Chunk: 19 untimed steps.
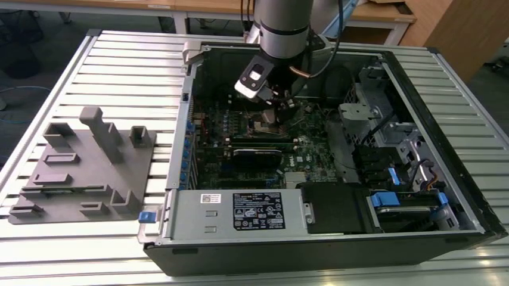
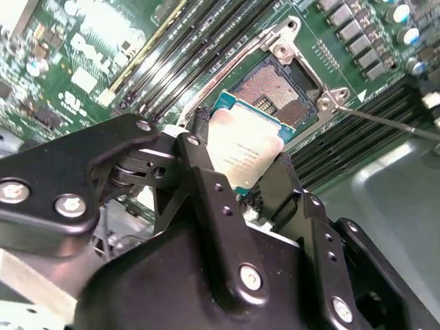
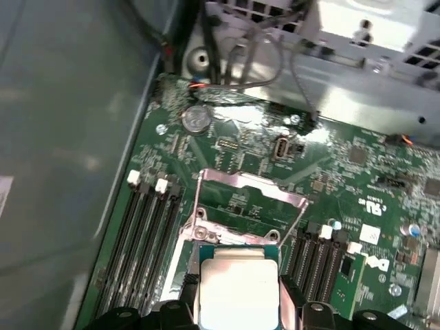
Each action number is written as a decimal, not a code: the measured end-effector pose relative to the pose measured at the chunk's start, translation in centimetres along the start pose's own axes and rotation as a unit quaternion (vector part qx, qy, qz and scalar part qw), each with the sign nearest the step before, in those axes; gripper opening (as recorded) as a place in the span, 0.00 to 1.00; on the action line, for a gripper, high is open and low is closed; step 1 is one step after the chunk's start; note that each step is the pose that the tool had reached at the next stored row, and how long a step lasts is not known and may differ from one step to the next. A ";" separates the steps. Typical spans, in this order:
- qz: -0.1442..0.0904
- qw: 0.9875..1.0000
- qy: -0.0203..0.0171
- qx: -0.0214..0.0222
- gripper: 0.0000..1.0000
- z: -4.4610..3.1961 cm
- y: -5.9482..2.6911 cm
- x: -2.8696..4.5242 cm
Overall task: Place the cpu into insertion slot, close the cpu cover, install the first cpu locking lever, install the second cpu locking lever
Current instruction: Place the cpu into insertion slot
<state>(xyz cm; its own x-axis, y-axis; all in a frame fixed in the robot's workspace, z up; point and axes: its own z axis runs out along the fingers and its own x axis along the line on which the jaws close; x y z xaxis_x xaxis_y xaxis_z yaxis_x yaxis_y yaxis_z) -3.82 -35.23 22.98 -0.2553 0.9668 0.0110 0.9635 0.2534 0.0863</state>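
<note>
Your gripper [image 2: 239,168] sits closest, its fingers pinching the cpu [image 2: 244,141] by two opposite edges. You have the chip just over the near edge of the insertion slot [image 2: 275,86], not seated. The cpu cover [image 3: 251,184] stands swung open beyond it. All this lies on the green motherboard [image 1: 314,152] inside the open computer case [image 1: 318,256].

The cpu [image 2: 246,148], a small square chip with a dull silver top and green edge, is held clamped in the gripper [image 2: 239,163] just over the insertion slot [image 2: 275,93], whose pin field is exposed. The cpu cover [image 3: 251,181], a thin silvery frame, is swung up open.
</note>
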 end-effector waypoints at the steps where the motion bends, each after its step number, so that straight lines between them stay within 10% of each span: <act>1: 0.009 1.000 -0.001 0.000 0.54 0.01 0.00 0.00; 8: 0.072 0.997 -0.006 -0.001 0.54 0.07 -0.01 0.00; 16: 0.142 0.990 -0.012 -0.002 0.54 0.14 -0.02 0.03; 19: 0.143 0.990 -0.012 -0.002 0.54 0.14 -0.01 0.04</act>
<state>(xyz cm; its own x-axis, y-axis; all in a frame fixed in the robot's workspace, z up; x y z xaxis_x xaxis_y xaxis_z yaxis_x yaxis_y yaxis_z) -3.83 -35.19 22.84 0.0289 0.9995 0.0120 0.9958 -0.0298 0.0862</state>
